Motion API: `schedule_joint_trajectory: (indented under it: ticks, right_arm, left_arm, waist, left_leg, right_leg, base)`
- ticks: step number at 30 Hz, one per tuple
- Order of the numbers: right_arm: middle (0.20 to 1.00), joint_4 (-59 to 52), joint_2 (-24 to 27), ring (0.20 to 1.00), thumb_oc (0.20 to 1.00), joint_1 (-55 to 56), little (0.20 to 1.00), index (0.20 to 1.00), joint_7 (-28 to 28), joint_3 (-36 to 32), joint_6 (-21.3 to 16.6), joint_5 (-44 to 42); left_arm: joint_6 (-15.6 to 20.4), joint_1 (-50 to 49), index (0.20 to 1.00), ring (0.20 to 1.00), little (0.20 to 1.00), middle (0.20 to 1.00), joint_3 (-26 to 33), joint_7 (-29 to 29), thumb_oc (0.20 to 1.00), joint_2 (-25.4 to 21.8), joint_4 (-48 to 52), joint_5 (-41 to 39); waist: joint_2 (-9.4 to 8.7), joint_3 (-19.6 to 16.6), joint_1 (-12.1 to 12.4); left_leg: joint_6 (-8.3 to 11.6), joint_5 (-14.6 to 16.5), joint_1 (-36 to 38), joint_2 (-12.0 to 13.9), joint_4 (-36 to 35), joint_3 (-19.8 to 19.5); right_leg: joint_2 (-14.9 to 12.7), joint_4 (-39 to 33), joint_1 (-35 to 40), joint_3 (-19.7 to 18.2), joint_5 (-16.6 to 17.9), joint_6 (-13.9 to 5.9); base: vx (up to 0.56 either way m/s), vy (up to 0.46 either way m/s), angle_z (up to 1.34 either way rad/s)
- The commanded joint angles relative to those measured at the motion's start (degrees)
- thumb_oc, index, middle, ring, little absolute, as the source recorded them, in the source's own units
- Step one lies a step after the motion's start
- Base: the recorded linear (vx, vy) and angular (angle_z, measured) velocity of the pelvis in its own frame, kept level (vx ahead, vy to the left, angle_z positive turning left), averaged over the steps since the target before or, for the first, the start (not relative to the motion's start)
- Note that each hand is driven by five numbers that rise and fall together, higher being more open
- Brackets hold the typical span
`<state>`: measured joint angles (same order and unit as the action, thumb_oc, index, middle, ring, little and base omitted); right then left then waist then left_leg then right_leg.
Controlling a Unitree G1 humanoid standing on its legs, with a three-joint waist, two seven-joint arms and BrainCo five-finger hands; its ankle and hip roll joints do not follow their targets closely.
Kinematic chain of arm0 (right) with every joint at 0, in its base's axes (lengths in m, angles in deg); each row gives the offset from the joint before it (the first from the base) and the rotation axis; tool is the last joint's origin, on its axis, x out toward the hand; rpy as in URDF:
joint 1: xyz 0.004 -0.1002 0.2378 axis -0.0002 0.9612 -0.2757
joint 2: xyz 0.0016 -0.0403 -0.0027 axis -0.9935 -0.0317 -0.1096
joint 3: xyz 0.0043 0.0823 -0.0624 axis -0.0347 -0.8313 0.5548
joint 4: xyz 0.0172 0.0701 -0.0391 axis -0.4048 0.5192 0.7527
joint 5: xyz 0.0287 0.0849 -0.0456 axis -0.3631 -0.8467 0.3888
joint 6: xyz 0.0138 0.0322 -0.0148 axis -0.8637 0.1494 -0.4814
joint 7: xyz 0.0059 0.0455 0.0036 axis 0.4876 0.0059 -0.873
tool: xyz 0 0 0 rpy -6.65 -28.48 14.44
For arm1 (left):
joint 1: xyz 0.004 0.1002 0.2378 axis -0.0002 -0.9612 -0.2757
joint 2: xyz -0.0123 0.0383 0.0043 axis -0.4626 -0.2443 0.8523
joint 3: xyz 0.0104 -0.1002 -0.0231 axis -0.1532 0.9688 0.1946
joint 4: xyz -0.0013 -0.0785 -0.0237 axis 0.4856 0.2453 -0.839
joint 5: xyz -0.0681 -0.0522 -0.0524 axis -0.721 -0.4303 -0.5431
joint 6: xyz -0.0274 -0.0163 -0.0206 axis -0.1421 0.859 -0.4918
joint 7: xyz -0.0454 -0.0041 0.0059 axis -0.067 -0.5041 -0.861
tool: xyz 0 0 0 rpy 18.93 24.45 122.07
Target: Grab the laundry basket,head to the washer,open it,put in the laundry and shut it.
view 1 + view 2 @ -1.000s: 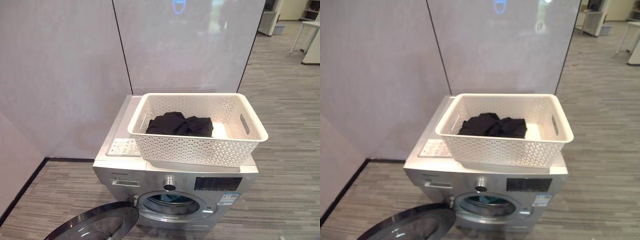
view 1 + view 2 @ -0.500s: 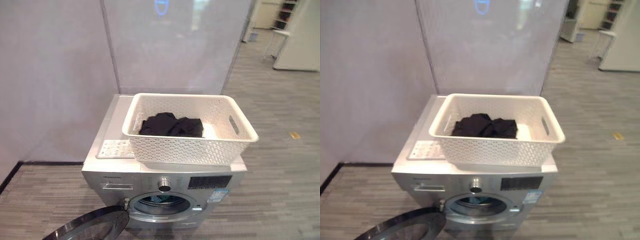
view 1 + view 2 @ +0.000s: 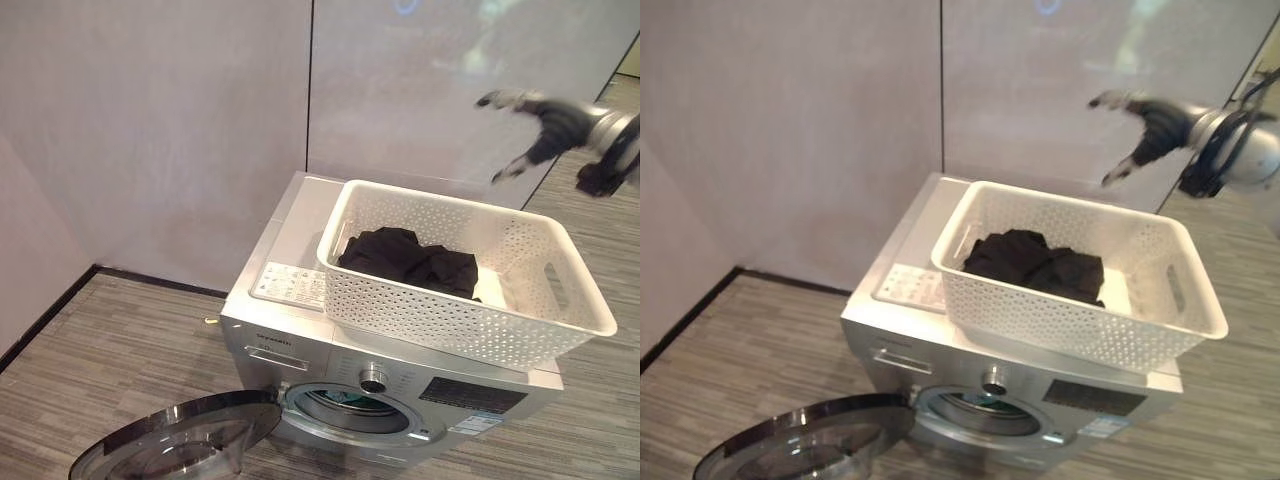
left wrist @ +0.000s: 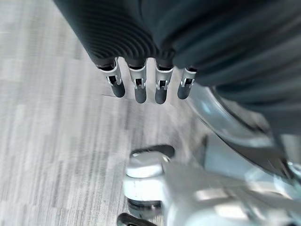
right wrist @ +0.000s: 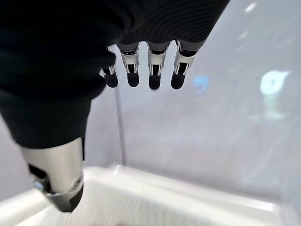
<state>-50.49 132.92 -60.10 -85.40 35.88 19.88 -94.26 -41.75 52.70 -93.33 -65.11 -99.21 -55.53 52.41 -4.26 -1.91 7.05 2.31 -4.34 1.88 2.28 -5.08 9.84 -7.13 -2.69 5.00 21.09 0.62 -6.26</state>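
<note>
Left eye view is showing the white laundry basket sitting on top of the silver washer, with dark laundry lying inside the basket. The washer door is standing open at the front, swung toward the floor. The right hand is hanging in the air above the basket's far right corner, fingers spread and grasping nothing. Left wrist view is showing the left hand over the grey floor, fingers straight and released.
</note>
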Motion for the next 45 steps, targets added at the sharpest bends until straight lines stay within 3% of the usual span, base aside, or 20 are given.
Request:
schedule_joint_trajectory:
  ticks: [1,7,12,13,18,22,24,26,30,36,43,44,45]
  right_arm:
    - [1.000,4.31,2.89,1.000,1.000,-0.40,1.000,1.000,-0.41,-3.65,-0.03,-0.41]
    - [1.000,-0.86,-2.67,1.000,1.000,7.05,1.000,1.000,-1.64,-7.93,-0.53,-0.72]
    - [1.000,-4.35,-3.45,1.000,1.000,7.96,1.000,1.000,-2.58,-7.97,-0.58,0.20]
    - [1.000,-4.60,-6.17,1.000,1.000,7.21,1.000,1.000,0.15,-5.72,-2.05,7.47]
    - [1.000,-1.54,-10.02,1.000,1.000,0.52,1.000,1.000,4.03,1.24,-3.37,15.74]
    - [1.000,0.00,-11.37,1.000,1.000,-7.93,1.000,1.000,2.59,10.95,-3.54,19.51]
    - [1.000,-0.99,-10.59,1.000,1.000,-10.74,1.000,1.000,3.01,13.50,-2.88,17.81]
    - [1.000,-1.31,-10.82,1.000,1.000,-10.40,1.000,1.000,2.55,13.31,-2.54,16.47]
    - [1.000,-4.25,-11.03,1.000,1.000,-12.47,1.000,1.000,-1.71,19.14,-2.24,15.27]
    - [1.000,-8.76,-10.88,1.000,1.000,-15.37,1.000,1.000,-8.62,25.95,-0.20,12.41]
    - [1.000,-11.83,-12.17,1.000,1.000,-12.33,1.000,1.000,-11.21,25.25,0.43,12.24]
    - [0.200,-11.62,-13.00,0.200,0.200,-11.31,0.200,0.200,-11.50,24.53,1.22,11.58]
    - [0.200,-11.62,-13.01,0.200,0.200,-11.25,0.200,0.200,-11.51,24.47,1.22,11.59]
  left_arm:
    - [0.59,1.65,1.000,1.000,1.000,1.000,-1.90,1.55,1.000,0.74,0.73,0.87]
    - [1.29,1.92,1.000,1.000,1.000,1.000,-5.03,2.52,1.000,2.84,3.22,0.42]
    - [1.34,1.83,1.000,1.000,1.000,1.000,-4.78,2.46,1.000,2.80,3.55,0.24]
    - [1.39,2.34,1.000,1.000,1.000,1.000,-4.15,1.96,1.000,1.99,3.66,0.82]
    - [1.64,3.14,1.000,1.000,1.000,1.000,-3.39,0.56,1.000,0.47,3.40,1.57]
    - [1.89,3.99,1.000,1.000,1.000,1.000,-2.66,-0.43,1.000,-1.28,3.70,0.97]
    - [2.17,5.14,1.000,1.000,1.000,1.000,-2.15,-1.49,1.000,-2.42,4.79,-0.06]
    - [2.28,5.63,1.000,1.000,1.000,1.000,-2.19,-1.97,1.000,-2.93,5.12,-0.60]
    - [2.41,7.37,1.000,1.000,1.000,1.000,-1.50,-2.94,1.000,-4.42,5.91,-1.44]
    - [2.44,9.00,1.000,1.000,1.000,1.000,-0.75,-3.28,1.000,-5.15,6.61,-1.81]
    - [2.55,10.31,1.000,1.000,1.000,1.000,-0.57,-3.67,1.000,-4.87,6.95,-1.83]
    - [2.38,10.60,1.000,1.000,1.000,1.000,-0.63,-3.56,1.000,-4.84,6.88,-1.84]
    - [2.39,10.59,1.000,1.000,1.000,1.000,-0.63,-3.55,1.000,-4.87,6.88,-1.85]
  waist:
    - [-2.32,-0.84,1.27]
    - [-2.31,-0.17,2.41]
    - [-2.46,0.05,2.79]
    - [-2.83,1.20,3.84]
    - [-4.01,3.26,5.37]
    - [-5.68,5.54,7.02]
    - [-6.48,8.34,7.59]
    - [-6.94,9.21,7.94]
    - [-8.21,11.03,8.36]
    - [-9.04,10.99,7.79]
    - [-8.60,10.72,7.38]
    - [-8.43,10.65,7.33]
    - [-8.46,10.64,7.34]
  left_leg:
    - [0.85,0.19,-2.57,-1.06,0.08,-1.37]
    - [0.63,0.08,-3.15,-1.08,0.08,-1.69]
    - [0.58,0.06,-3.46,-1.08,0.08,-1.66]
    - [0.52,-0.14,-4.03,-1.02,0.08,-1.83]
    - [0.45,-0.46,-5.13,-0.88,0.08,-2.00]
    - [0.46,-0.78,-7.02,-0.83,0.08,-1.98]
    - [0.50,-1.54,-10.12,-0.64,0.14,-2.36]
    - [0.46,-1.82,-11.09,-0.59,0.14,-2.28]
    - [0.56,-2.03,-12.52,-0.42,0.08,-2.31]
    - [0.62,-1.60,-12.38,-0.31,0.08,-1.84]
    - [0.64,-1.28,-11.68,-0.26,0.11,-1.72]
    - [0.65,-1.31,-11.54,-0.25,0.13,-1.74]
    - [0.65,-1.31,-11.54,-0.25,0.12,-1.73]
  right_leg:
    - [0.21,0.90,-0.62,0.24,1.15,-2.20]
    - [0.00,0.49,-1.08,0.47,1.63,-2.24]
    - [-0.04,0.21,-1.37,0.41,1.86,-2.27]
    - [-0.07,0.31,-2.12,0.23,2.10,-2.22]
    - [-0.07,0.12,-3.18,-0.03,2.83,-2.33]
    - [-0.32,0.14,-5.07,-0.17,3.67,-2.52]
    - [-0.53,0.29,-7.93,0.07,4.41,-2.62]
    - [-0.55,0.35,-8.94,-0.06,4.77,-2.57]
    - [-0.54,0.26,-10.24,0.17,5.16,-2.54]
    - [-0.57,0.41,-10.51,0.26,4.90,-2.46]
    - [-0.58,0.61,-10.13,0.29,4.38,-2.28]
    - [-0.57,0.66,-10.08,0.20,4.37,-2.23]
    - [-0.58,0.66,-10.08,0.19,4.37,-2.23]
  base:
    - [0.00,0.000,0.00]
    - [0.00,0.000,0.00]
    - [-0.01,0.001,0.00]
    - [-0.05,-0.011,0.00]
    - [-0.03,-0.012,-0.02]
    - [-0.04,-0.019,-0.02]
    - [-0.09,-0.011,0.02]
    - [-0.04,-0.005,0.01]
    - [0.00,0.000,-0.01]
    - [0.01,0.003,-0.02]
    - [0.00,0.000,0.00]
    - [0.00,0.000,0.00]
    - [0.00,0.000,0.00]
